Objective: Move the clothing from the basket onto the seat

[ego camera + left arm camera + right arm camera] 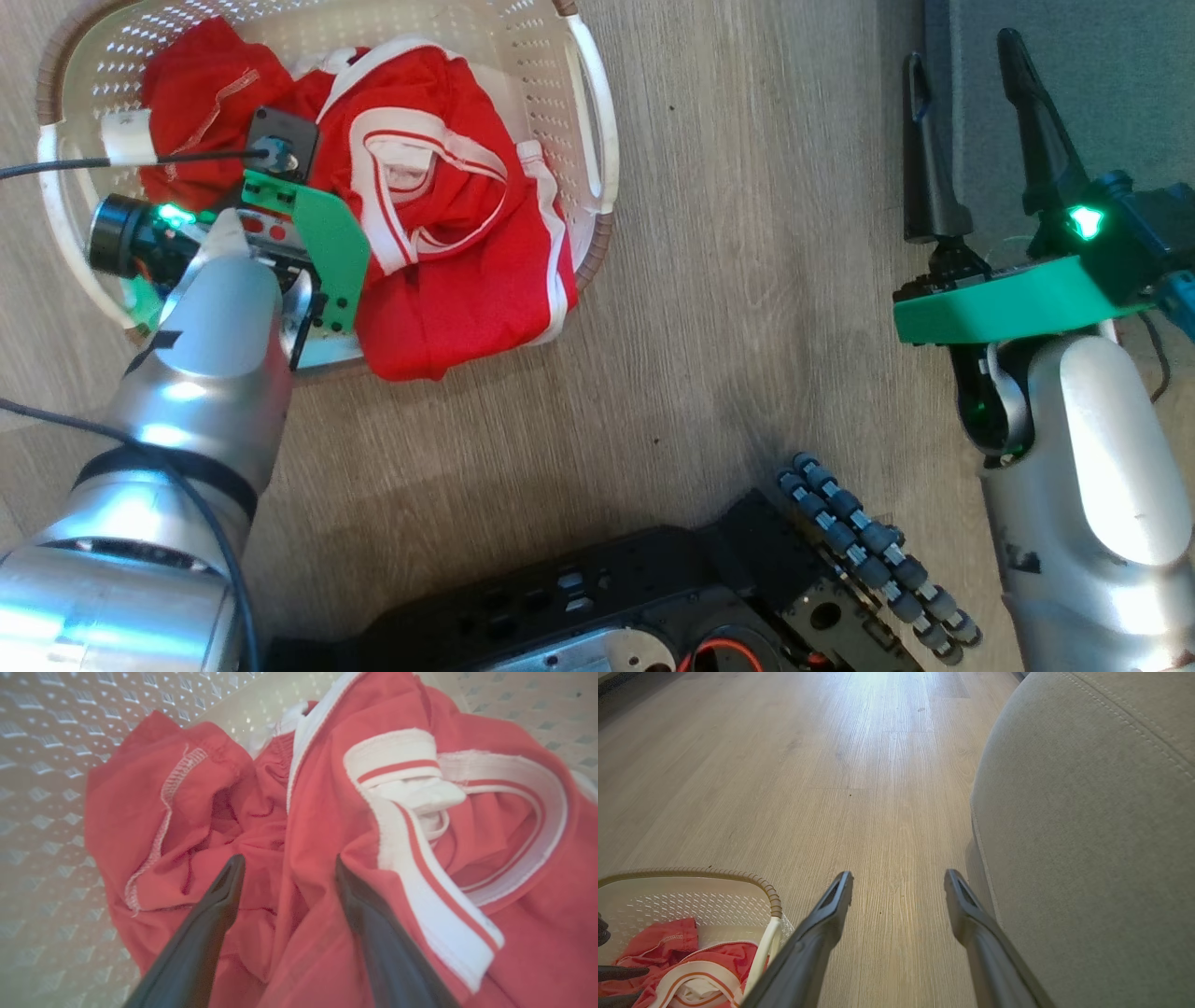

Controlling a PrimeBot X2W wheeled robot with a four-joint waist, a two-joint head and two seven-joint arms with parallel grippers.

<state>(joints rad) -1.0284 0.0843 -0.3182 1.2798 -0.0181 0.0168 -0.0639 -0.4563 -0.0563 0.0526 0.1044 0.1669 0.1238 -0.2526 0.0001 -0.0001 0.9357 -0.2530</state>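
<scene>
1. Both jaws are spread and hold nothing: left gripper (287, 861) at the clothing (327, 826), contact unclear; right gripper (899, 875) over the floor (878, 788).
2. Clothing heaped in the basket (597, 121), partly hidden by the left arm (215, 327).
3. Seat (1087, 835) cut off by the frame edge.

The floor (728, 280) is pale grey-brown wood-look planking, its grain running roughly from 6 to 12 o'clock in the head view. In the right wrist view the boards stretch away toward 12 o'clock, where a soft patch of glare (878, 681) whitens them. A dark strip (616, 681) cuts the corner at 10 o'clock; what it is cannot be told. A few small dark specks (850, 794) dot the planks near the centre.
</scene>
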